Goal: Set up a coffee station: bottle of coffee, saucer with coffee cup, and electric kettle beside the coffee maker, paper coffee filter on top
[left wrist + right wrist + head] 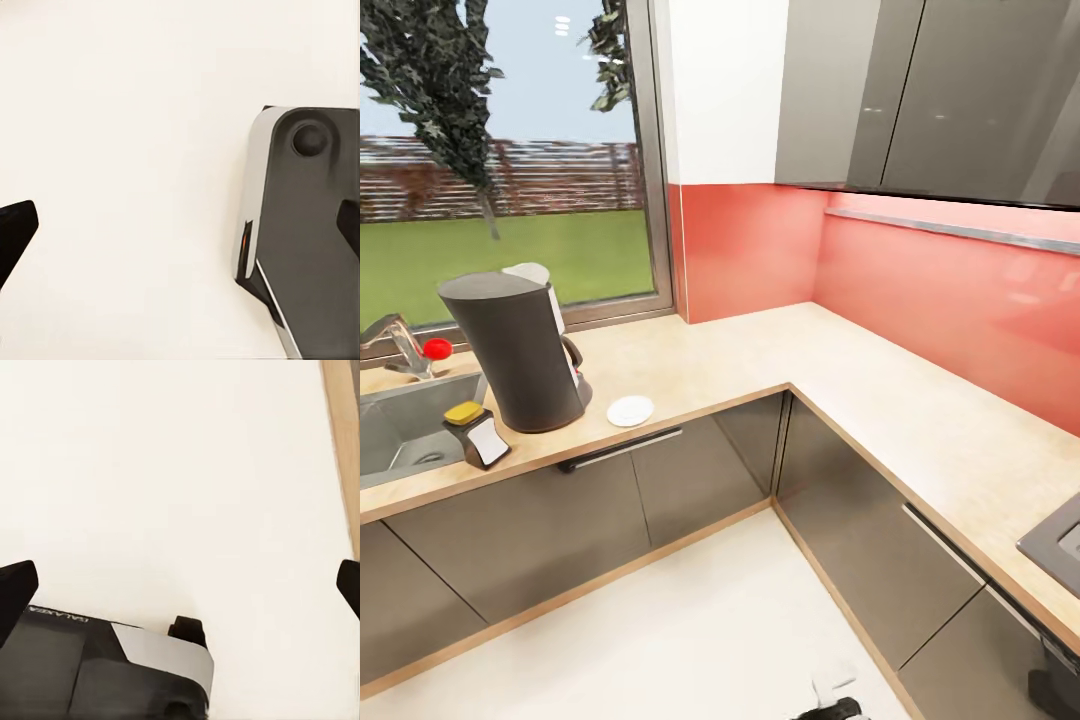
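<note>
Above the pale floor (135,150), left claw (180,229) and right claw (180,585) both spread wide, empty, touching nothing.

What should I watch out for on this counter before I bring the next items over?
The bottle of coffee stands upright on the kitchen countertop right at its front edge, beside the sink; a nudge might send it off the edge or into the basin. The saucer also sits close to the front edge, so setting a cup on it carelessly may push it off. The coffee maker stands close to both, leaving little room.
</note>
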`<state>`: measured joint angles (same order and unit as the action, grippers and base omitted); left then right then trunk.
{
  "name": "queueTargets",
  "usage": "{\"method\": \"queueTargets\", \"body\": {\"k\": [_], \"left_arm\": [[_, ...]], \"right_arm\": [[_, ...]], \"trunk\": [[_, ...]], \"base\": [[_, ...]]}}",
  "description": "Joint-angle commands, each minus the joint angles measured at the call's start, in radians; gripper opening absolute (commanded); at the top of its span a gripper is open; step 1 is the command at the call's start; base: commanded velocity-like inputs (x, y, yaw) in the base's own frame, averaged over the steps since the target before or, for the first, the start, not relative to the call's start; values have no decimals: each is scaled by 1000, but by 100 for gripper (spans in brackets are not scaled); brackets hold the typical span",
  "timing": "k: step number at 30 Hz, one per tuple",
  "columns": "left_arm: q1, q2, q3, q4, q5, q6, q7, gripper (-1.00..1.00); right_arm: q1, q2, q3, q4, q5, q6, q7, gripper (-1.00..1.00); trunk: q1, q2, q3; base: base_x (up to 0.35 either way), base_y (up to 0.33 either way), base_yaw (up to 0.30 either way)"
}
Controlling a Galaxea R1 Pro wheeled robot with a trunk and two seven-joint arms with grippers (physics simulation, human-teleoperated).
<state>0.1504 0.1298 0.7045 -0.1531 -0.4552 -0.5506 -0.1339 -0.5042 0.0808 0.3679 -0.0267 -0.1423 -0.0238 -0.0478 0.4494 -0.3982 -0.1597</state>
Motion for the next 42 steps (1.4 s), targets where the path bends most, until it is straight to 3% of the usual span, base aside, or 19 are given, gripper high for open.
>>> {"method": "queueTargets", "body": {"k": [1,7,10,11,17,23,35,42], "left_arm": [[0,0,8,-1,-10,-1,-7,100],[0,3,6,3,-28,12,-6,100],[0,10,6,48,-29,29,-4,100],[0,11,6,60,-29,85,2,100],[0,2,9,66,-30,167,133,100],[0,-10,10,67,-30,176,183,100],[0,-49,10,64,-32,174,188,100],[-3,-56,13,63,-30,175,190,100]], "right_arm": [[6,0,8,1,-3,-2,-3,100],[18,0,7,2,8,-3,-8,100],[36,0,6,2,9,-2,-9,100],[44,0,6,2,9,-3,-9,100],[47,-2,5,2,9,-2,-5,100],[47,-7,3,2,9,-2,-3,100],[48,-15,3,3,10,-3,-7,100],[61,-13,3,2,10,-5,-9,100]], "trunk": [[1,-2,-2],[1,-2,-2],[1,-2,-2],[1,-2,-2],[1,-2,-2],[1,-2,-3],[1,-2,-6],[1,-2,-5]], "base": [[0,0,0],[0,0,0],[0,0,0],[0,0,0],[0,0,34],[0,0,234],[0,0,272],[0,0,273]]}}
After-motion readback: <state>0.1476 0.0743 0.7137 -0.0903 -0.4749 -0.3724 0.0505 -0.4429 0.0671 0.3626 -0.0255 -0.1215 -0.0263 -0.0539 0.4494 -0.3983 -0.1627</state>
